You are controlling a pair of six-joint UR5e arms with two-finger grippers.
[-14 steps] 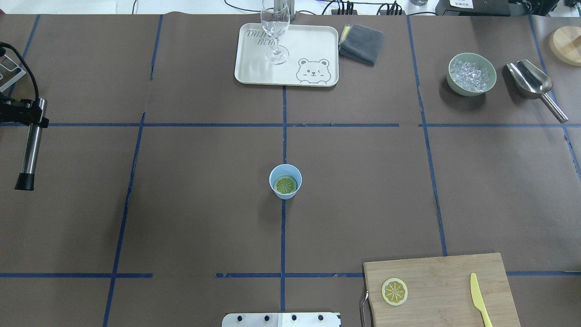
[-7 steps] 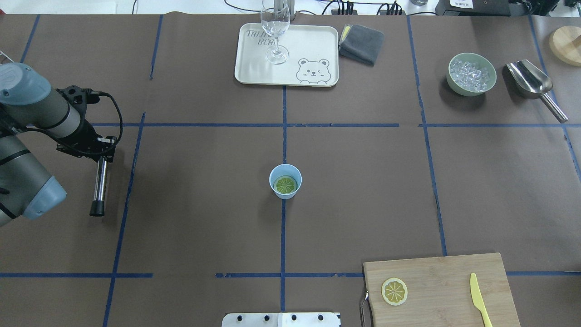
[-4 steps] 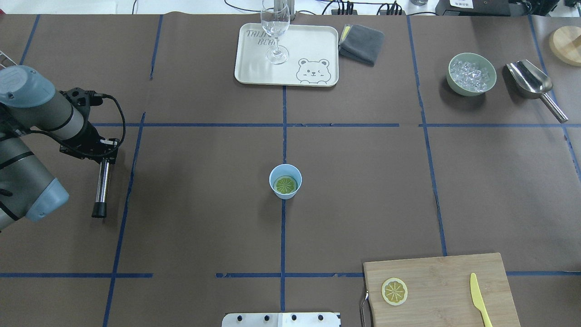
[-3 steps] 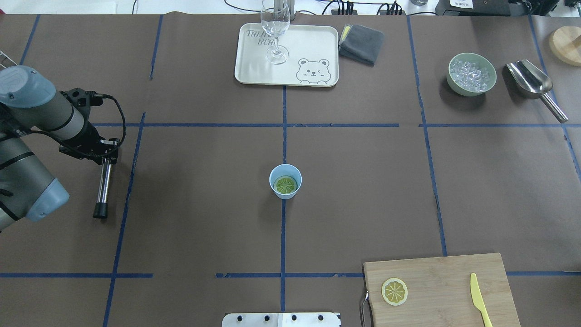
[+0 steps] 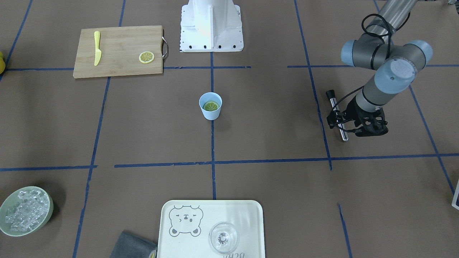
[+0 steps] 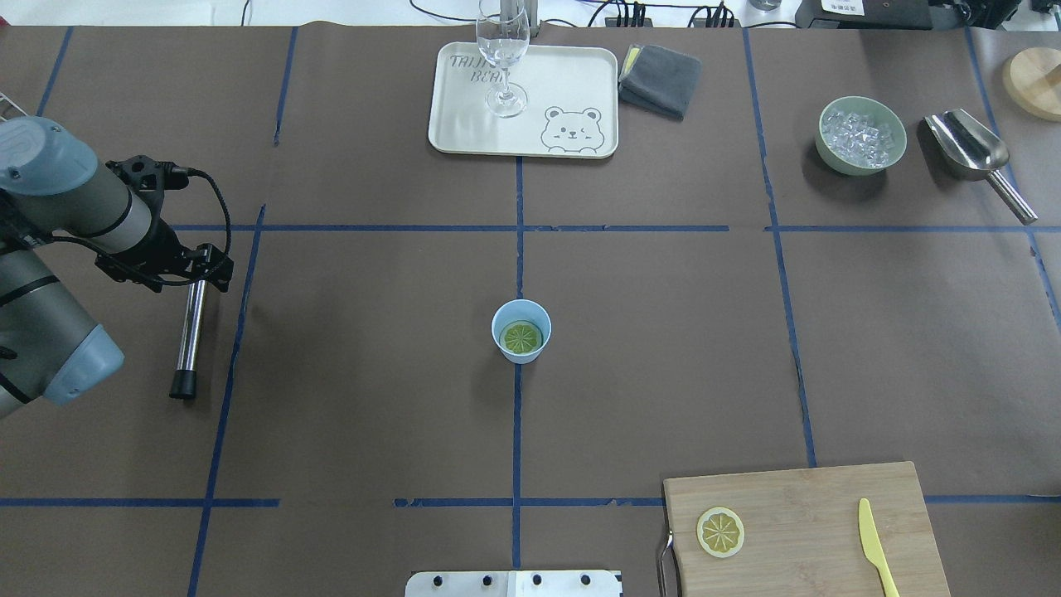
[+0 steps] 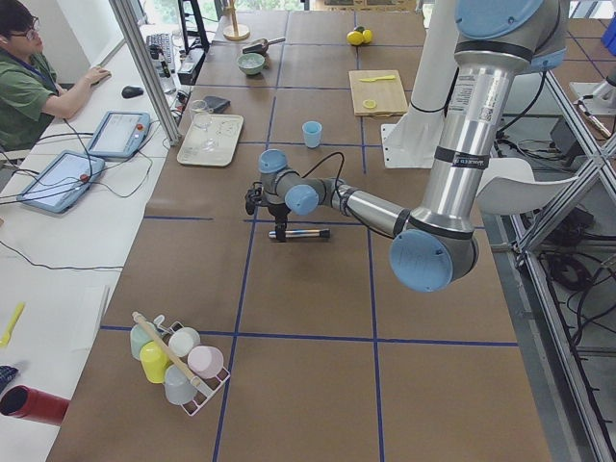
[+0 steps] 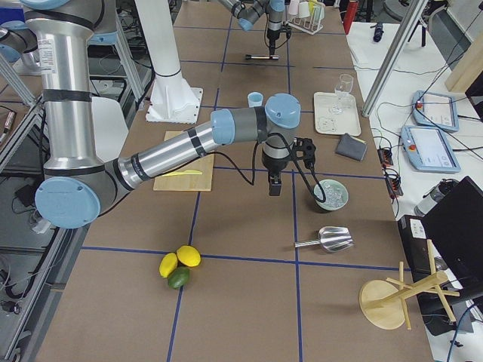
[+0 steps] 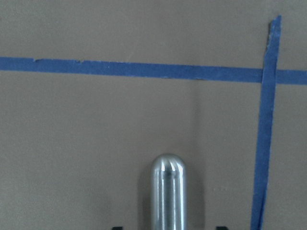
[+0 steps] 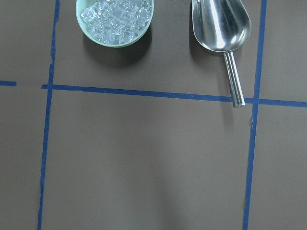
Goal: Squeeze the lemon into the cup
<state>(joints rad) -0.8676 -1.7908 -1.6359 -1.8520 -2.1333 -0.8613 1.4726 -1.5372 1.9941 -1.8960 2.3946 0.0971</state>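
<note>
The light-blue cup (image 6: 507, 318) stands at the table's middle, and it also shows in the front view (image 5: 210, 114). A lemon slice (image 6: 521, 337) lies flat inside it. A twin slice (image 6: 720, 531) lies on the cutting board (image 6: 812, 506). My left gripper (image 6: 205, 267) is far left of the cup. Its jaws stand open around the top end of a steel rod (image 6: 191, 332) that lies on the table; the left wrist view shows that end (image 9: 168, 191) with gaps on both sides. My right gripper (image 8: 273, 187) hangs near the ice bowl; I cannot tell whether it is open.
A yellow knife (image 6: 874, 543) lies on the board. At the back stand a tray (image 6: 572, 83) with a wine glass (image 6: 502, 50), a grey cloth (image 6: 661, 79), a green bowl of ice (image 6: 860, 137) and a metal scoop (image 6: 970, 149).
My left arm came in from the left edge and lowered the rod to the table. In the last moment its jaws spread apart and shifted slightly right; the rod stays put.
</note>
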